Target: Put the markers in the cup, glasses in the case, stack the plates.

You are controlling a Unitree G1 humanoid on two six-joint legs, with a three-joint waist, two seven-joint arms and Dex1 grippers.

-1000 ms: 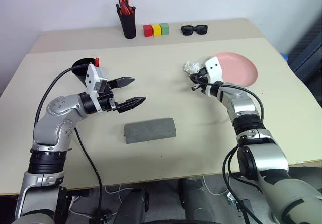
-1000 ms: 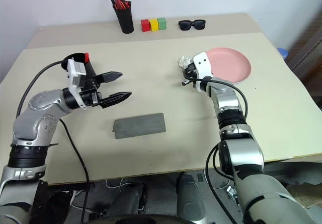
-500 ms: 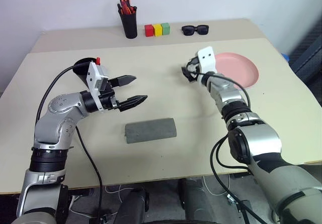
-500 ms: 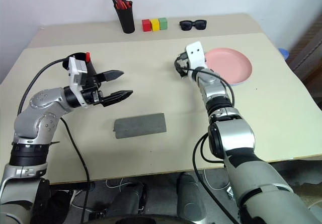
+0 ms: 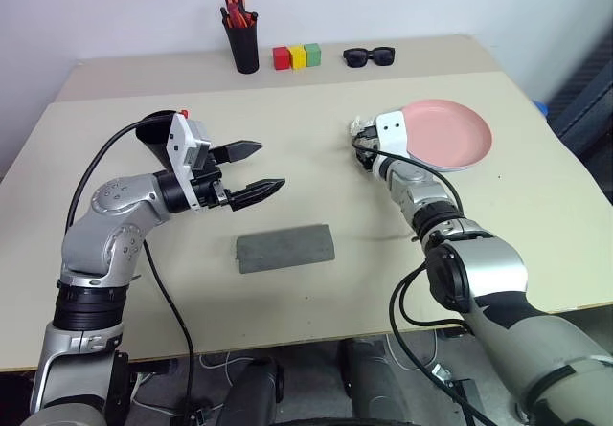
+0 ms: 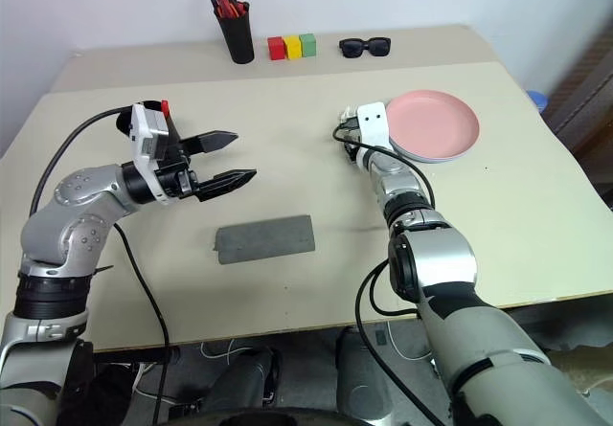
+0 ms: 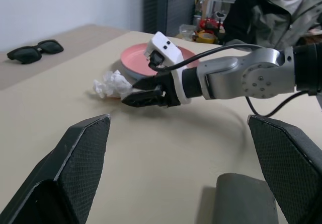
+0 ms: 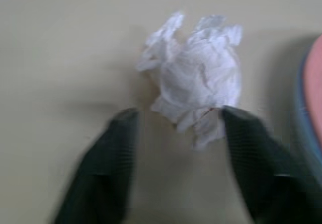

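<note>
The right gripper point(image 8: 176, 133) is seen low over the table point(image 5: 316, 302), with its two black fingers point(image 8: 108, 153) spread apart on either side of a crumpled white tissue point(image 8: 193, 88), which lies just ahead of the fingertips and is not clamped. Just beside the tissue, toward the robot's right, the pink plate point(image 5: 448, 131) is found resting on the light blue plate point(image 6: 421, 157), of which only a thin edge can be made out beneath it. The left gripper point(image 5: 251, 169) is held above the table on the robot's left side with its jaws wide apart and nothing between them. The grey case point(image 5: 285, 248) lies shut on the table, near and slightly in front of the left gripper. The wide black cup point(image 5: 156, 134) is placed behind the left wrist, and the red cap of a marker point(image 5: 184, 114) can be seen at its rim. The wire-rimmed glasses are not to be seen anywhere on the table.
</note>
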